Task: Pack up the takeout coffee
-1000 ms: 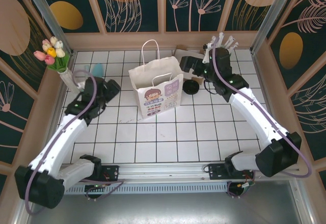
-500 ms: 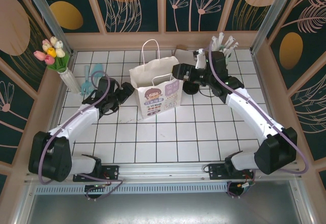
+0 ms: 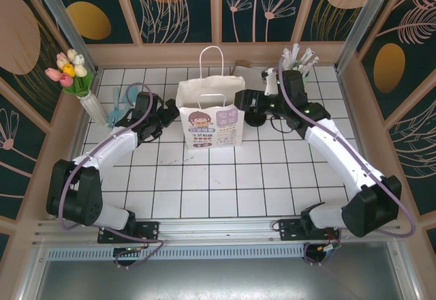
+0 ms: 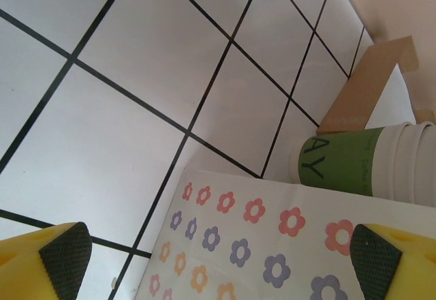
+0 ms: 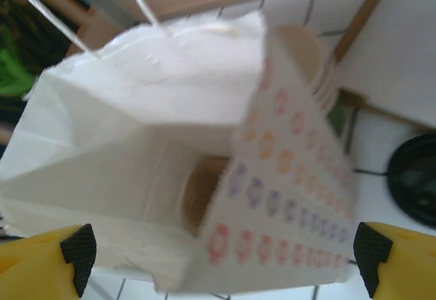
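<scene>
One flat disc [image 3: 256, 117], blk rnd

From above, the right arm [image 3: 320, 133] covers part of the flat black disc. The right wrist view is blurred: a brownish round shape [image 5: 201, 191] inside the white paper bag [image 5: 136, 102] cannot be identified, and the flat black disc runs off the right edge. In the left wrist view, the cream cup stack [image 4: 409, 160] is cut by the right edge, and its green sleeve [image 4: 340, 160] shows just 2 readable letters.

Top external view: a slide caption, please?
Left gripper and right gripper, both open, flank the upright white paper bag.
</scene>
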